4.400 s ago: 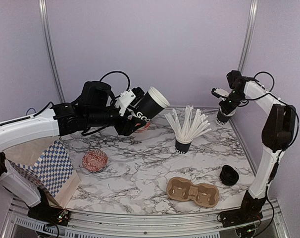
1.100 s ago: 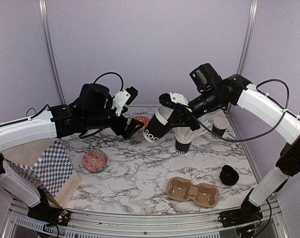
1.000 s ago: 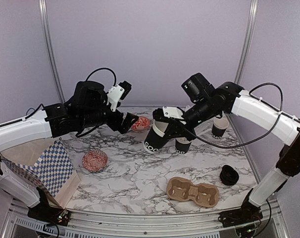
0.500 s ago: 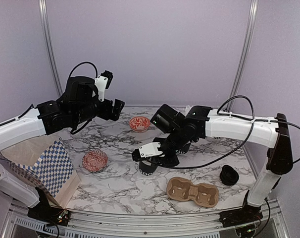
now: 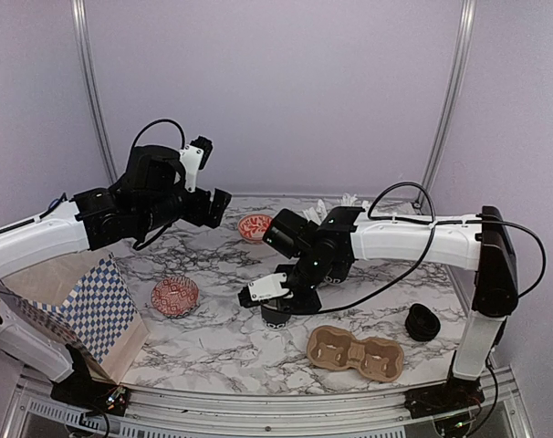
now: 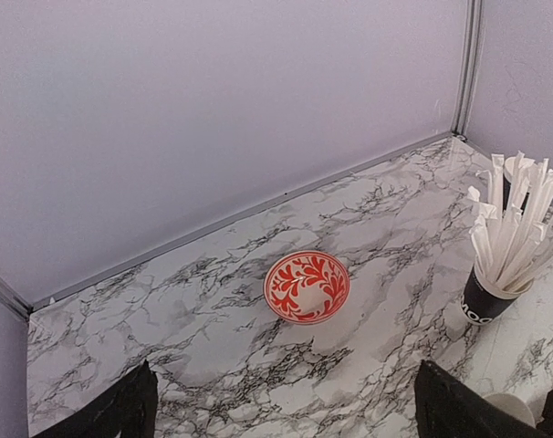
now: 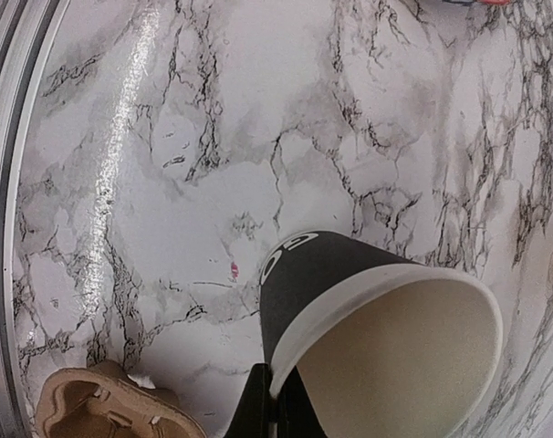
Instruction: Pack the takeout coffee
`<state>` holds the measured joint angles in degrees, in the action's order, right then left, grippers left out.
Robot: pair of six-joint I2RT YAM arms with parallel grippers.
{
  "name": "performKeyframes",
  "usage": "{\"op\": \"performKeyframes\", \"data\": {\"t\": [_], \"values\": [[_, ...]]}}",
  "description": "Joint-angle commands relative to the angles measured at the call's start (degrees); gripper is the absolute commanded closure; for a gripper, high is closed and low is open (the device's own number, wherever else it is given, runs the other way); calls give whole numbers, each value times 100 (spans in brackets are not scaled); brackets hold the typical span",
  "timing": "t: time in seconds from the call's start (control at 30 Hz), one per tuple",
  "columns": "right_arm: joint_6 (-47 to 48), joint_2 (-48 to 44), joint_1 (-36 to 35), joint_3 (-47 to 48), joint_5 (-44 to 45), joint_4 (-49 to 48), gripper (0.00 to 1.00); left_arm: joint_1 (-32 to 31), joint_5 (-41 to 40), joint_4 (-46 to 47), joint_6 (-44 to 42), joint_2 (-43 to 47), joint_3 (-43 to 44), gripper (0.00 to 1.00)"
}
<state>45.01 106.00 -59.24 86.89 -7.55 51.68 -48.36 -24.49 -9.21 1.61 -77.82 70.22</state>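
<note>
Cup has travelled in the right tool from mid-air at the back down to the worktop, just left of the carrier tray; seating it in a hole looks like the next step. Left tool has drawn back, wide open and empty. The overhead view hides the grip; the right wrist view shows the fingers pinched shut on the cup's rim, with the tray close beside it.

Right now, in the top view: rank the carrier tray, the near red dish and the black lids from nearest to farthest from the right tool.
1. carrier tray: just right of the right tool, toward the table's near edge.
2. near red dish: out to its left.
3. black lids: far right side of the table.
</note>
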Motion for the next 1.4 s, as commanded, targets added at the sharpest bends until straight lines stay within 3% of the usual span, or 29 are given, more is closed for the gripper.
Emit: {"op": "performKeyframes", "data": {"t": [0.0, 0.1, 0.27, 0.47, 0.7, 1.07, 1.37], "values": [[-89, 122, -48, 328, 105, 50, 100, 6, 47, 160, -121, -94, -46, 1], [-81, 140, -54, 387, 79, 78, 99, 11, 111, 181, -134, -123, -45, 1], [-89, 115, -63, 487, 26, 193, 87, 11, 168, 189, -134, -171, -23, 1], [-75, -185, -61, 613, -130, 358, 79, 11, 245, 191, -134, -235, 37, 1], [-53, -887, 164, 690, -606, 559, 77, 6, 470, 168, -334, -285, 106, 1], [-162, -1750, 1636, 166, -1387, 543, 78, -4, 1709, -223, -459, -547, 405, 9], [-473, -2631, 3326, 143, -2511, 526, 82, -116, 2817, -608, -594, -803, 690, 16]]}}
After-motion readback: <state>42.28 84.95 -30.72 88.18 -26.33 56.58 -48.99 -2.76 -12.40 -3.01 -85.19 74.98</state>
